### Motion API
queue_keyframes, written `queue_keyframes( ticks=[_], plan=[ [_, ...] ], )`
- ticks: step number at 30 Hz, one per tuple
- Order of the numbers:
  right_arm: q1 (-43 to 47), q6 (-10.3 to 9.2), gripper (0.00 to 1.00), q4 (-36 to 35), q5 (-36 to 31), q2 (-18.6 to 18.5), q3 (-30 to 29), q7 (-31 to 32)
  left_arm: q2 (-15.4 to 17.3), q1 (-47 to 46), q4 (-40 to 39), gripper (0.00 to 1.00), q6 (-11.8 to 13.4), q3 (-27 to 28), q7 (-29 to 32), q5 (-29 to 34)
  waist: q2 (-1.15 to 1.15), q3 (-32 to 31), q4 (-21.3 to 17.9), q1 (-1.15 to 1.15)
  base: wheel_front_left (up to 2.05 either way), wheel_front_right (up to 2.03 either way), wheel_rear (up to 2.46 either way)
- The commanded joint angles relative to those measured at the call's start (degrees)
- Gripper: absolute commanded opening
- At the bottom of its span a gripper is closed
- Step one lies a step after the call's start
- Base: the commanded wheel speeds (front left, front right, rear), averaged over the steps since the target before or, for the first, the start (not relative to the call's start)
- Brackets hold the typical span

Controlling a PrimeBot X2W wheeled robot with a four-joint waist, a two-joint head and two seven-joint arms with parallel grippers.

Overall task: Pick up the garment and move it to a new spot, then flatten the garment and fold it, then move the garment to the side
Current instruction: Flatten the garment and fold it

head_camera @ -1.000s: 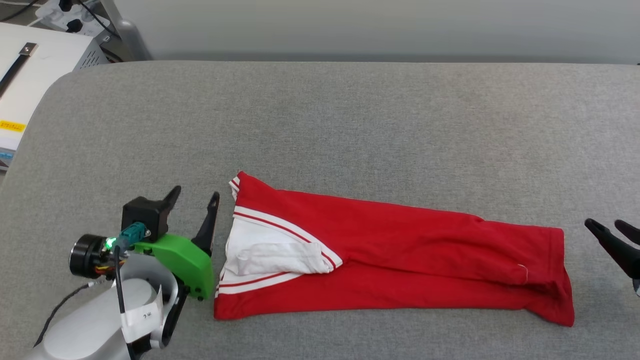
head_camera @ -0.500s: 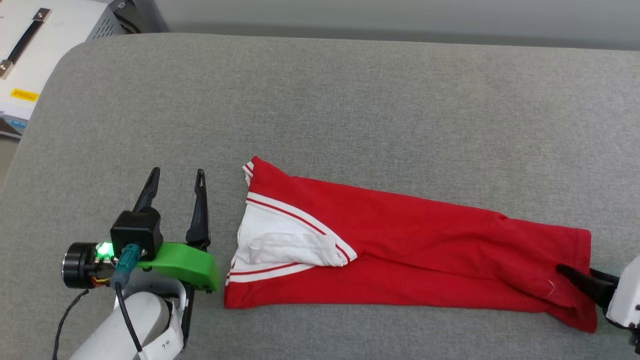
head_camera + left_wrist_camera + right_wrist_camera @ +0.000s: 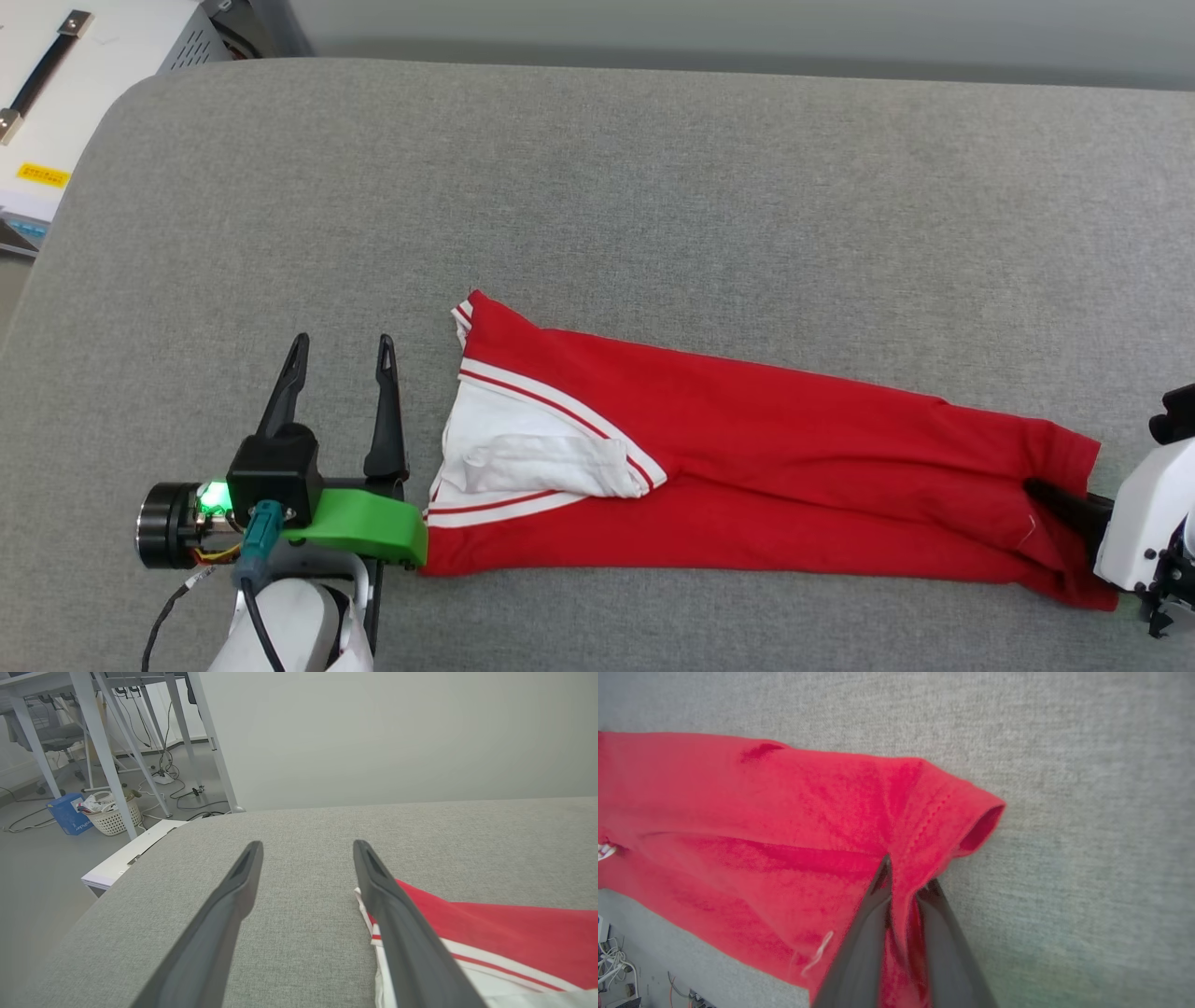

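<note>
Newly closed, your right gripper (image 3: 1060,499) pinches the 3 o'clock hem of the long red jersey garment (image 3: 747,448); the left gripper (image 3: 341,347), at 9 o'clock, stands wide and empty. This looks like the folding step: fold the hem end inward next.

garment (image 3: 747,448) across padded surface (image 3: 597,205), left gripper (image 3: 343,340) just beside its left end, right gripper (image 3: 909,870) on its right end

from the head: forward and down over the whole grey cushion (image 3: 597,187). from the left wrist: low, near level, facing a pale wall (image 3: 373,732). from the right wrist: very close, nearly straight down. shared by all: the garment (image 3: 794,448).
</note>
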Motion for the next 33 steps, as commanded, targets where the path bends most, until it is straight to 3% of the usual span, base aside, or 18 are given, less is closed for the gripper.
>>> queue_keyframes(
  ticks=[1,13,19,25,33],
  plan=[
    [0.34,0.0,0.0,1.41,0.71,0.31,1.15,-0.01,-0.84,1.22,0.32,1.0,-0.76,0.91,-0.33,0.85,0.0,-0.57,-0.26,0.0,0.0,0.0,0.0],
    [0.93,0.0,0.0,8.17,1.97,-10.57,-3.62,-1.53,-4.96,4.02,1.43,1.0,-6.24,5.97,-0.33,4.86,0.0,-3.91,-0.77,0.0,0.0,0.0,0.0],
    [2.33,0.0,0.0,2.4,2.94,-12.9,-3.08,1.41,-6.08,5.43,2.07,1.0,-8.13,8.41,-0.34,5.94,0.0,-5.29,-1.15,0.0,0.0,0.0,0.0],
    [3.55,0.0,0.0,-9.31,3.9,-12.06,-2.33,5.7,-7.43,6.67,2.04,1.0,-9.33,10.24,-0.34,6.93,0.0,-5.47,-1.5,0.0,0.0,0.0,0.0],
    [-1.71,0.0,0.0,-21.82,-0.61,-4.96,1.58,10.92,-9.1,5.28,1.98,1.0,-10.95,11.55,-0.34,8.56,0.0,-3.43,-0.73,0.0,0.0,0.0,0.0]
  ],
)
